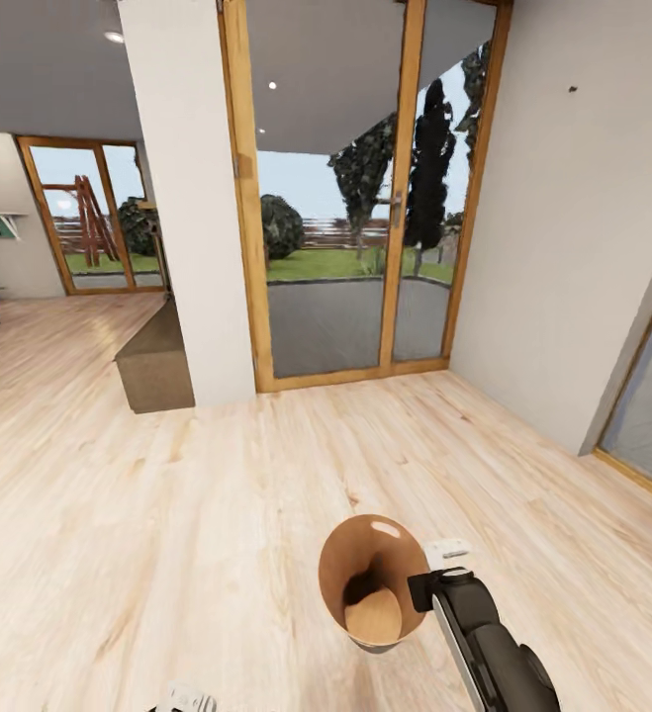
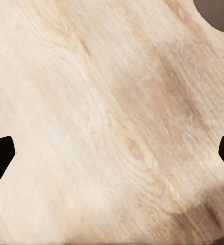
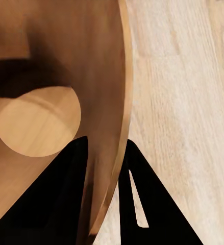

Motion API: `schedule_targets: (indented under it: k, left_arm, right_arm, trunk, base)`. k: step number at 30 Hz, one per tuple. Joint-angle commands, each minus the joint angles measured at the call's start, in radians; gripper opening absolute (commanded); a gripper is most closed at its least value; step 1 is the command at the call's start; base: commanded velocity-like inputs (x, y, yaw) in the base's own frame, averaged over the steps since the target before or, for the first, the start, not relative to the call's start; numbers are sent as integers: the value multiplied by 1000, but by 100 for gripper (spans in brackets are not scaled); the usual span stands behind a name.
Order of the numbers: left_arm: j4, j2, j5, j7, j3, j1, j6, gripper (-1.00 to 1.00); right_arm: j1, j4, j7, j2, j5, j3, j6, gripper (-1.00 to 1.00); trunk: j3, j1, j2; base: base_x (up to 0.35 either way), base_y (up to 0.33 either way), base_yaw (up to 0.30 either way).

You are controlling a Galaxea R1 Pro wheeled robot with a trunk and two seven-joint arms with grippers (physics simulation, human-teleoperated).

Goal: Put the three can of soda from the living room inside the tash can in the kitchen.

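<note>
1. The right gripper (image 3: 104, 153) fingers (image 3: 55, 199) pinch the rim wall of the round copper-brown-lined trash can (image 1: 370, 578), carried above the light wood plank floor (image 1: 167, 514).
2. The left gripper (image 2: 112, 158) fingers are spread wide, holding nothing.

My head view is bright and evenly lit: daylight comes through the glass doors (image 1: 355, 198), and small ceiling lights (image 1: 115, 37) show as white spots. The wood floor (image 1: 167, 514) takes only soft, faint shadows and has no hard glare. Straight lines lean outward toward the frame edges, so I see wide-angle distortion there. The bin (image 1: 370, 583) has a glossy copper inside with a pale handle hole near its rim and a dark shadow lower down. On my right wrist view that shadow lies across the bin's wall, and the gripper (image 3: 104, 148) fingers read as flat black silhouettes. My left wrist view shows floor grain slightly soft, darkening toward one corner.
</note>
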Motion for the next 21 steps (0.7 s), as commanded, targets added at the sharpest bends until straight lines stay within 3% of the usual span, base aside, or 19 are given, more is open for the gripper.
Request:
schedule_targets:
  k: [1, 21]
  left_arm:
    - [0, 0, 0, 0, 0, 0, 0, 100]
    - [0, 1, 0, 0, 0, 0, 0, 100]
  right_arm:
    - [0, -1, 1, 0, -3, 0, 0, -100]
    - [0, -1, 1, 0, -2, 0, 0, -100]
  trunk:
    - [0, 0, 0]
    - [0, 0, 0]
  base:
    - [0, 0, 241]
    - [0, 0, 241]
